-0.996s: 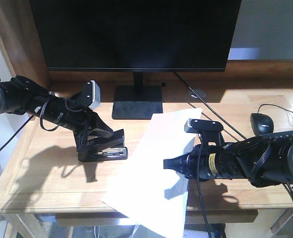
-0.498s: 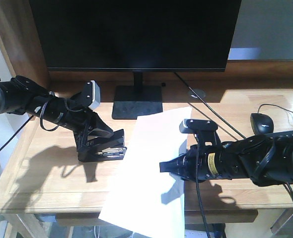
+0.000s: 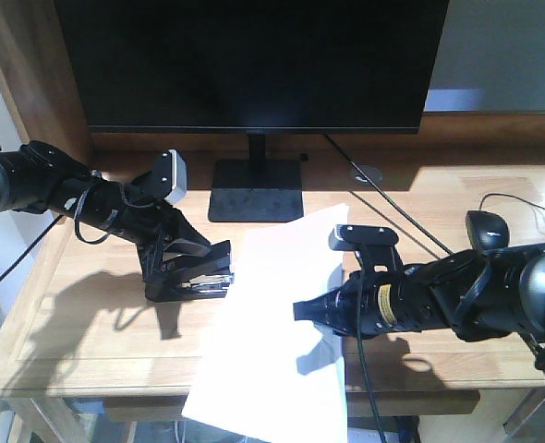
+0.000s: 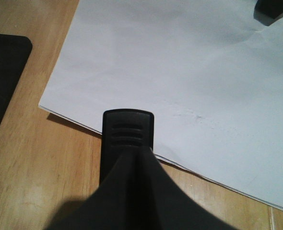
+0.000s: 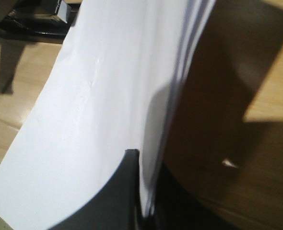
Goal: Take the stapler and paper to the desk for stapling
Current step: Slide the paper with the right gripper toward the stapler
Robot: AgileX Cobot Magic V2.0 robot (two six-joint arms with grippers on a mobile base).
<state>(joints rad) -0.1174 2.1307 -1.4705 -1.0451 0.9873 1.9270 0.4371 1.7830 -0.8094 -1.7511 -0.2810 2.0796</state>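
Paper (image 3: 282,323) shifted toward the stapler (image 3: 194,277) across the tabletop (image 3: 88,341) in the last second, with your right gripper (image 3: 302,309) clamped on its edge. The paper's edge reached the stapler's nose. Your left gripper (image 3: 173,260) held the stapler closed-fingered on the tabletop. Alignment for stapling looked near.

We count one desk (image 3: 88,341), one monitor (image 3: 254,65) at twelve o'clock, one stapler (image 3: 197,277) at nine, one paper stack (image 3: 268,360) at six, one mouse (image 3: 486,228) at three, and two arms: left arm (image 3: 51,185), right arm (image 3: 476,297).

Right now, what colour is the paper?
The paper is plain white, clearest in the front-facing view.
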